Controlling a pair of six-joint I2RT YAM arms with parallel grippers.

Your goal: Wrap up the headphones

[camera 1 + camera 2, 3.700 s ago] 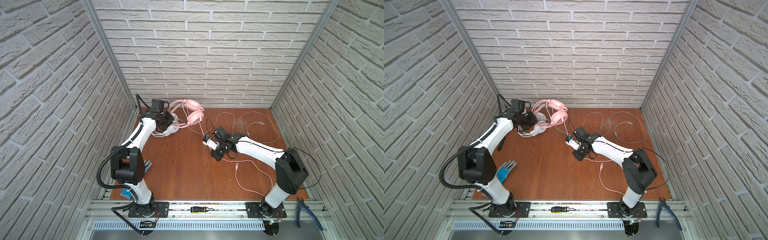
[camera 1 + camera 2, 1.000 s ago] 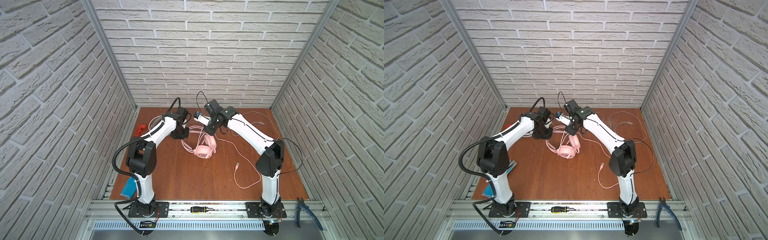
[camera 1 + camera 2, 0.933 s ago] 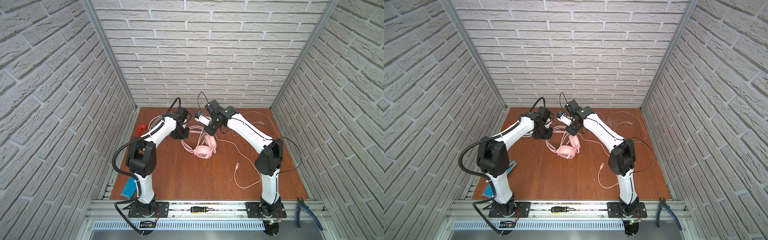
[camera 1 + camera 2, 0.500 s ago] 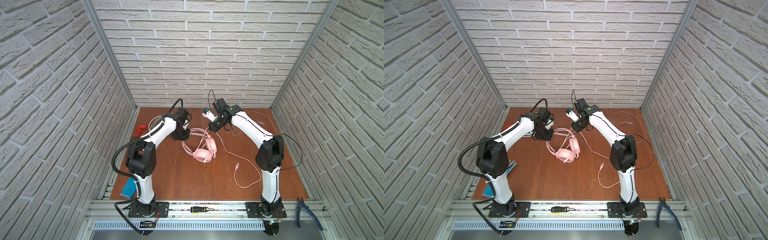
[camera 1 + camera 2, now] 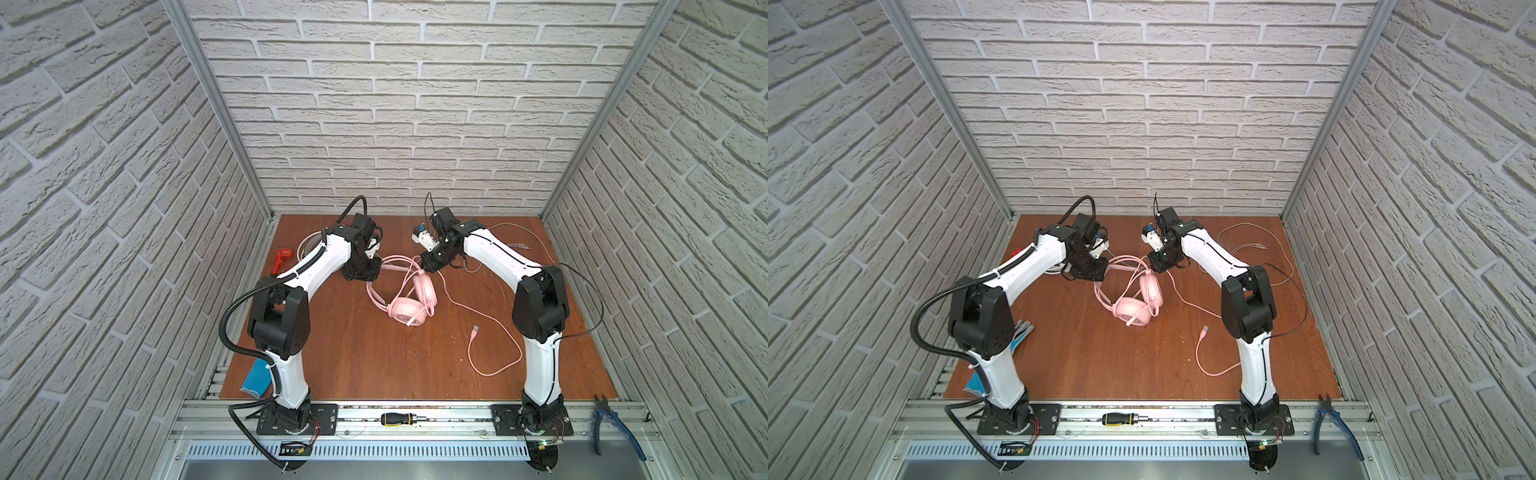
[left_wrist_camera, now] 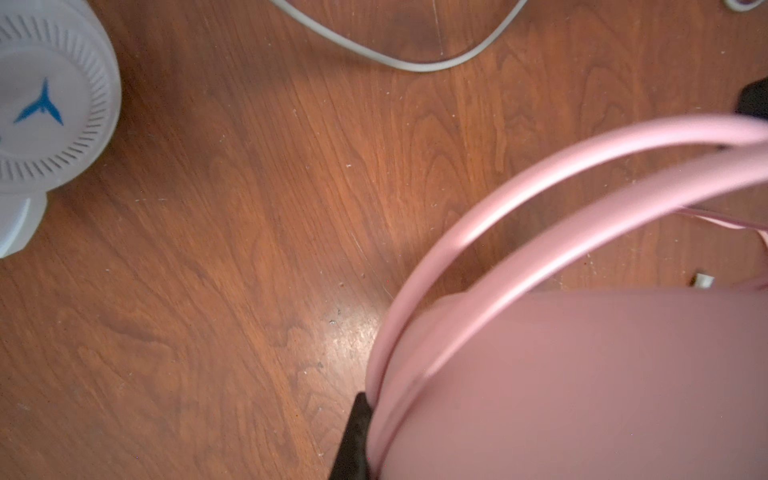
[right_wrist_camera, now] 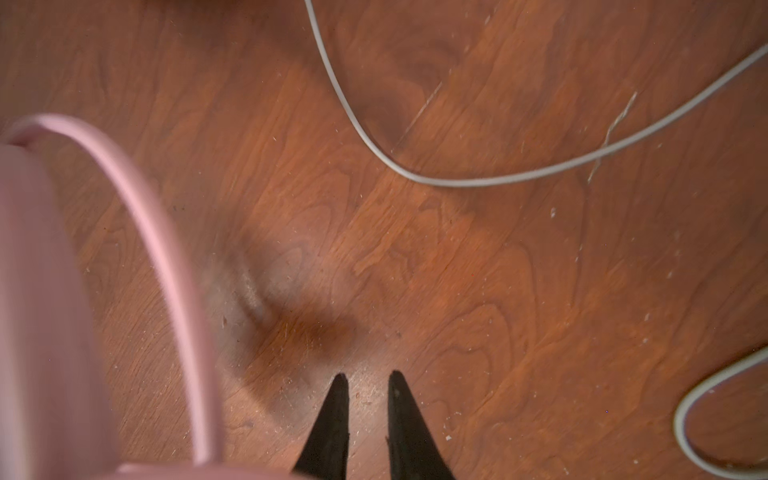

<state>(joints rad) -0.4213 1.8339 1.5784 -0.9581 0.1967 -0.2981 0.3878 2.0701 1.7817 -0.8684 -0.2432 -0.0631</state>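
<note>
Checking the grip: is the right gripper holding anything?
No, in the right wrist view the right gripper stands slightly open over the table, holding nothing.

Bright, even light; near headphones (image 6: 582, 374) blurred.

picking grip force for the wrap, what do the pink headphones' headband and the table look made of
The headband of the pink headphones looks like smooth matte plastic or rubber-coated wire, with a soft even sheen; I can't tell which. The table looks like wood or wood-look laminate, semi-gloss, going by its grain pattern and a glare patch.
</note>
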